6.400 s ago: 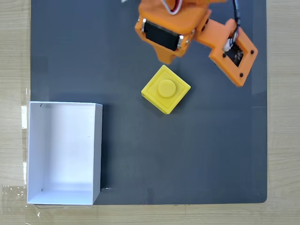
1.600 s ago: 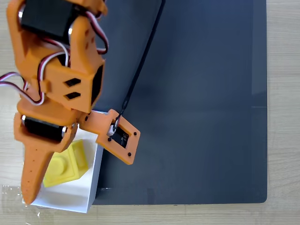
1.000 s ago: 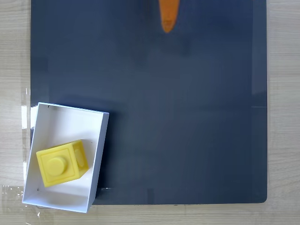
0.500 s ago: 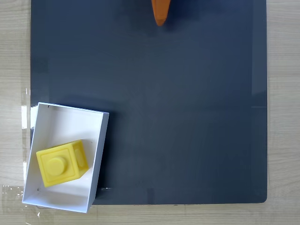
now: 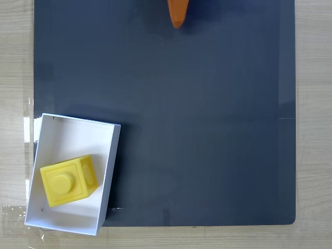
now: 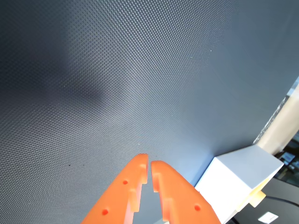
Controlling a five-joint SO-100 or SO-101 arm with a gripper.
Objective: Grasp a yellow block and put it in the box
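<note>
The yellow block lies inside the white box at the lower left of the fixed view, stud face up, in the box's lower half. An orange tip of my gripper pokes in at the top edge of the fixed view, far from the box. In the wrist view the two orange fingers of the gripper meet at their tips above the dark mat, with nothing between them. A corner of the box shows at the lower right of the wrist view.
A dark grey mat covers most of the light wooden table. The box sits slightly skewed, overlapping the mat's lower left corner. In the wrist view the mat edge and pale table lie at the right.
The gripper tip stayed still at the top edge between a second ago and now. The block and the box have stayed still over that second.
</note>
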